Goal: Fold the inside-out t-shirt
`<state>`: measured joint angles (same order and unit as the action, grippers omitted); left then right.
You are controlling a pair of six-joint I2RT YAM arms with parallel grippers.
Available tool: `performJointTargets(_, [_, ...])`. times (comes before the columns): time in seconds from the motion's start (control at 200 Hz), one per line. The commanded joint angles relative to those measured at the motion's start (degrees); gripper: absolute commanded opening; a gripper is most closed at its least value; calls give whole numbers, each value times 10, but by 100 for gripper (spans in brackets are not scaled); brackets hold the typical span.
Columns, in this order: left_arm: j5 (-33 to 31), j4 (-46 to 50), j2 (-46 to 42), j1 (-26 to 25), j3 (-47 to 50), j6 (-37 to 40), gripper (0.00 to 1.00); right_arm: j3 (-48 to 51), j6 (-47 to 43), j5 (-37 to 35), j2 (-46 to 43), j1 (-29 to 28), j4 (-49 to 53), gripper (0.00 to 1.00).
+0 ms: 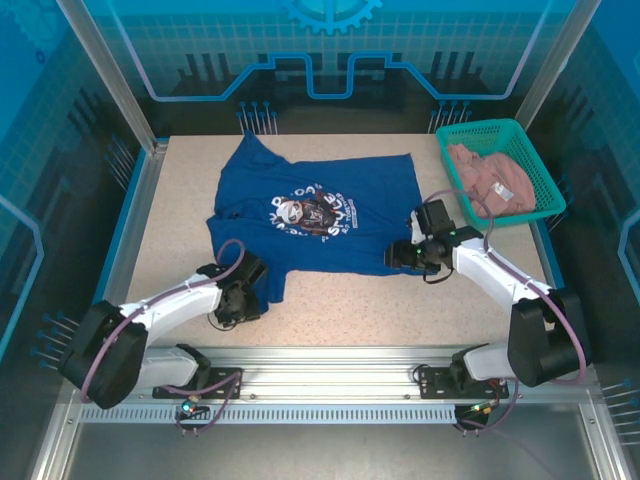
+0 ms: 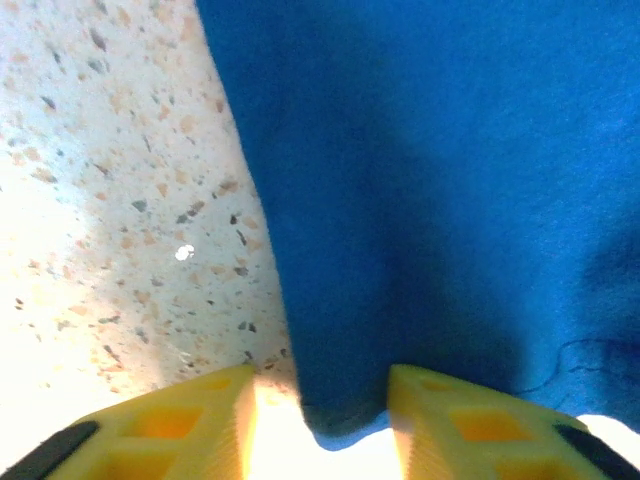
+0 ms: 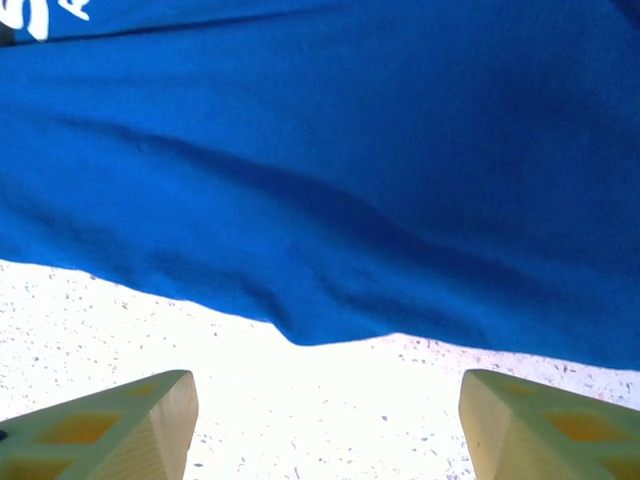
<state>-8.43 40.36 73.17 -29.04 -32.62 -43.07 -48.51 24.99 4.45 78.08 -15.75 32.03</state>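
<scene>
- Two arms reach in from the near edge of one speckled, stone-look counter [image 1: 340,310], pale with small dark and tan flecks.
- The left tool [image 1: 243,290] sits low at the near-left corner of the shirt. Up close, the left tool [image 2: 320,385] has two yellow plastic fingers [image 2: 170,425] with cut-out lattice sides. They stand apart on either side of the cloth's corner, and a bright gap shows between one finger and the fabric, so it is open and not pinching.
- One royal blue t-shirt [image 1: 370,200] lies spread flat in the middle of the counter. It is soft knit with gentle wrinkles, and its single pale printed graphic [image 1: 308,215] faces up.
- The right tool [image 1: 402,253] is at the shirt's near-right edge. From the wrist, the right tool [image 3: 328,400] has its two yellow fingers [image 3: 110,430] spread wide over bare counter, holding nothing. The shirt's hem [image 3: 320,330] lies just ahead of them.
- One teal plastic mesh basket [image 1: 480,127], rectangular, stands at the far right corner.
- One pinkish-beige garment [image 1: 490,180] lies crumpled inside it.
</scene>
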Motion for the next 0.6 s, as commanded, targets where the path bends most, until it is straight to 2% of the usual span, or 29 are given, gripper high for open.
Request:
performJointTargets(0.0, [23, -79, 44, -18, 12, 16, 31, 5, 0, -15, -5, 25, 26, 70])
performJointTargets(0.1, [18, -85, 40, -24, 17, 11, 17, 14, 7, -28, -12, 59, 41, 70])
performJointTargets(0.265, [1, -91, 10, -23, 19, 18, 0, 42, 16, -44, -7, 120, 44, 71])
performJointTargets(0.365, [-1, -93, -4, -23, 17, 23, 0, 52, 18, -40, 8, 154, 43, 70])
performJointTargets(0.595, [1, -90, -34, -23, 5, 40, 0, 35, 22, -35, 57, 158, 44, 67])
